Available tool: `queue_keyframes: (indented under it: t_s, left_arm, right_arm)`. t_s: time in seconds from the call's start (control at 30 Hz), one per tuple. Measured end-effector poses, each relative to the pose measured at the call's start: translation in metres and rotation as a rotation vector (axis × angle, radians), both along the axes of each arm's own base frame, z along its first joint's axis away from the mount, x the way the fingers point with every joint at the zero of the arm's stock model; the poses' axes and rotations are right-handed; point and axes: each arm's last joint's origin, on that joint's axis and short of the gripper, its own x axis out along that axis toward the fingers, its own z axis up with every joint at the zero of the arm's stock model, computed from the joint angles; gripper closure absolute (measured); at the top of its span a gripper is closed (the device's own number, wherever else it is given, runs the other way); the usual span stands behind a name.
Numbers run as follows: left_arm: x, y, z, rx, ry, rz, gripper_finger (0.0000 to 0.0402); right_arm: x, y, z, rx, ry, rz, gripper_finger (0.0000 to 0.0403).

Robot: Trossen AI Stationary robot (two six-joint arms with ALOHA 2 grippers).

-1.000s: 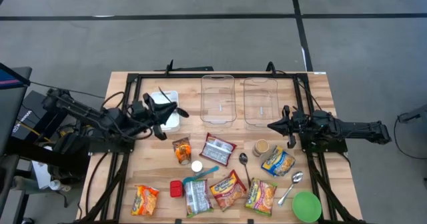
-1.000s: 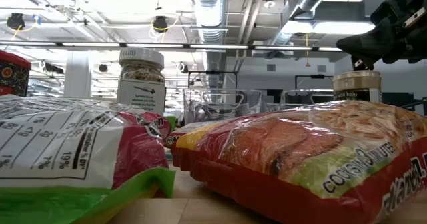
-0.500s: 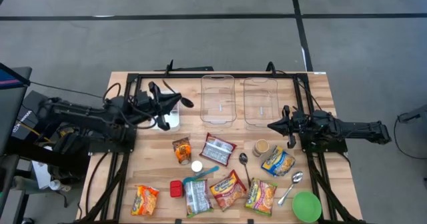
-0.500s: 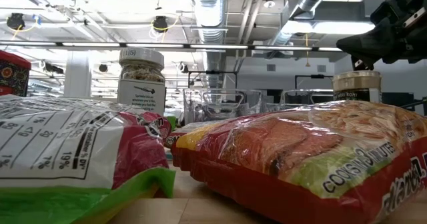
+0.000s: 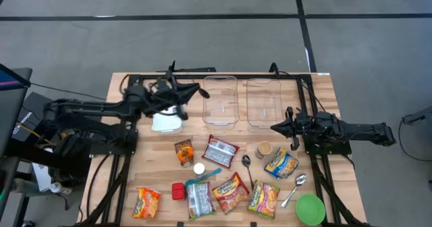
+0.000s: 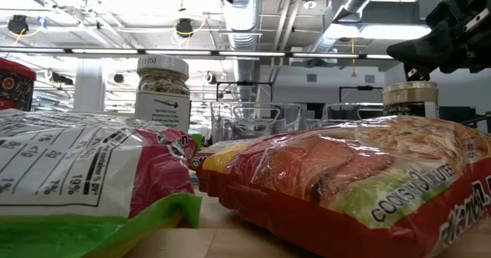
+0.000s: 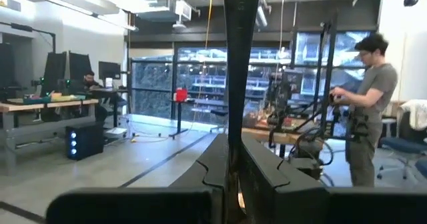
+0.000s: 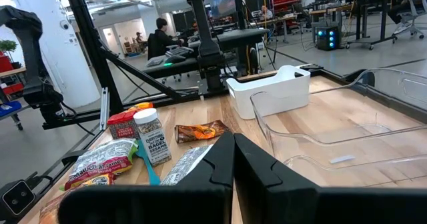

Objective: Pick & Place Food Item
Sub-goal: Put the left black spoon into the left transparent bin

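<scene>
The left gripper point(image 5: 200, 90) is held shut on a dark spoon above the white rectangular container point(image 5: 166, 121). The food packets point(image 5: 221, 150) are left lying below it. If lowered shut, a packet could be pushed away.

Two clear bins point(image 5: 220, 100) point(image 5: 263, 103) are sitting side by side at the far middle of the tabletop point(image 5: 324, 98), with a white container point(image 5: 167, 121) lying to their left, partly under the left gripper point(image 5: 200, 91). Nearer the front edge, food packets are spreading in a loose cluster: a ramen packet point(image 5: 146, 203) at the left end, a jar point(image 5: 264, 149) and a spoon point(image 5: 247, 163) towards the right, and a bowl point(image 5: 310, 209) resting in the front right corner. The right gripper point(image 5: 275, 127) is hanging just right of the second bin
</scene>
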Motion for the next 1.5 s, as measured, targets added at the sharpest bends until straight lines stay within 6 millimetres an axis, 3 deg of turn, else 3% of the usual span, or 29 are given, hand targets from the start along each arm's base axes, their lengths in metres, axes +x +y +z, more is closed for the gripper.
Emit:
queue_keyframes:
  t_s: [0.27,0.63,1.03,1.5]
  left_arm:
    - [0.047,0.030,-0.012,-0.022,0.142,0.082,0.0388]
    - [0.097,0.078,-0.067,-0.203,0.444,0.120,0.0388]
    - [0.114,0.085,-0.131,-0.373,0.660,0.088,0.0388]
    - [0.115,0.085,-0.163,-0.469,0.799,0.103,0.0387]
  right_arm:
    - [0.000,0.000,0.000,0.000,0.000,0.000,0.0403]
    - [0.000,0.000,0.000,0.000,0.000,0.000,0.0403]
    - [0.000,0.000,0.000,0.000,-0.001,-0.001,0.0403]
    - [0.000,0.000,0.000,0.000,-0.001,0.000,0.0403]
